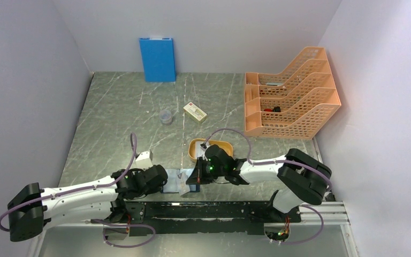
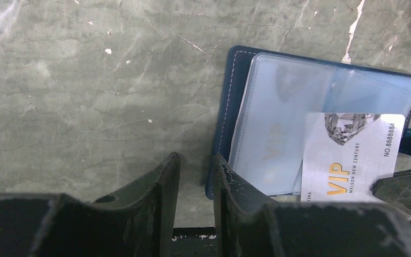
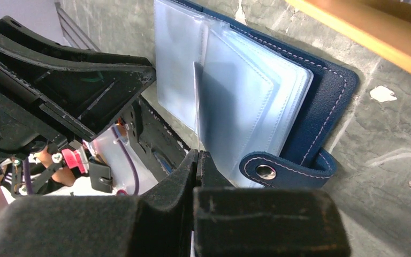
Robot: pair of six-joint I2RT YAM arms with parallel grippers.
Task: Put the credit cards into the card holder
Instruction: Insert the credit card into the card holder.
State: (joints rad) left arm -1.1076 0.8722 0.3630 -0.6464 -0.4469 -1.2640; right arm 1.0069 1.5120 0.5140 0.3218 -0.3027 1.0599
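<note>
The card holder (image 2: 321,85) lies open on the marble table, navy outside with clear pale-blue sleeves; it also shows in the top view (image 1: 174,182) and the right wrist view (image 3: 321,101). My right gripper (image 3: 198,155) is shut on a whitish credit card (image 2: 348,155) with gold VIP print, seen edge-on in the right wrist view (image 3: 196,101), its far end at the sleeves. Faint VIP lettering (image 2: 272,150) shows through one sleeve. My left gripper (image 2: 195,158) is narrowly open and empty, its right finger (image 2: 227,179) over the holder's left edge.
An orange oval tray (image 1: 210,147) sits just behind the right gripper (image 1: 193,181). A cream box with a red mark (image 1: 195,112), a small clear cup (image 1: 165,116), an upright blue folder (image 1: 157,59) and an orange file rack (image 1: 291,93) stand farther back.
</note>
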